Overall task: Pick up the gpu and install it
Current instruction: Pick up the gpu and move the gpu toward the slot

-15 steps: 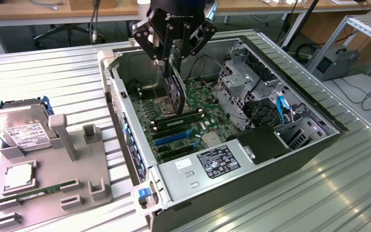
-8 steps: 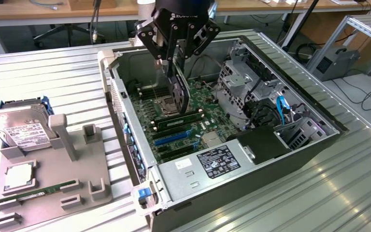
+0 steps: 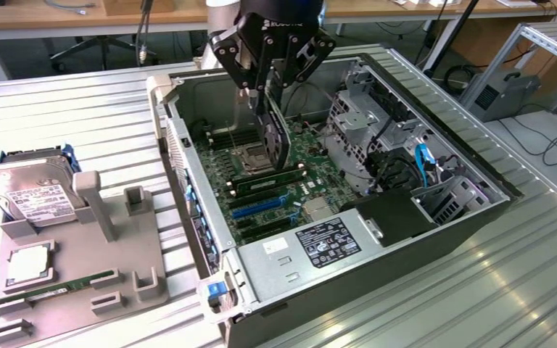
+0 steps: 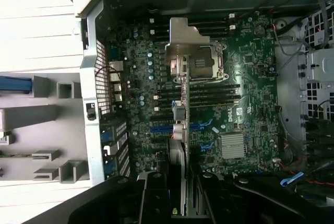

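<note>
Clasping the gpu [image 3: 276, 141] edge-on in my pincer [image 3: 267, 98], I hold it upright above the motherboard [image 3: 307, 174] inside the open computer case [image 3: 452, 210]. RAM sticks [image 3: 269, 181], the CPU socket [image 3: 254, 156] and a drive cage [image 3: 356, 123] crowd close around it. The hard drive [image 3: 32, 192] lies outside the case.

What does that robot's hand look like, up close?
The gripper is matte black: two jointed fingers of bolted link bars, narrowing to slim tips. White lettering crosses its body, partly cut off at the picture's edge. Next to its top, a rounded pale grey piece of the arm shows.
</note>
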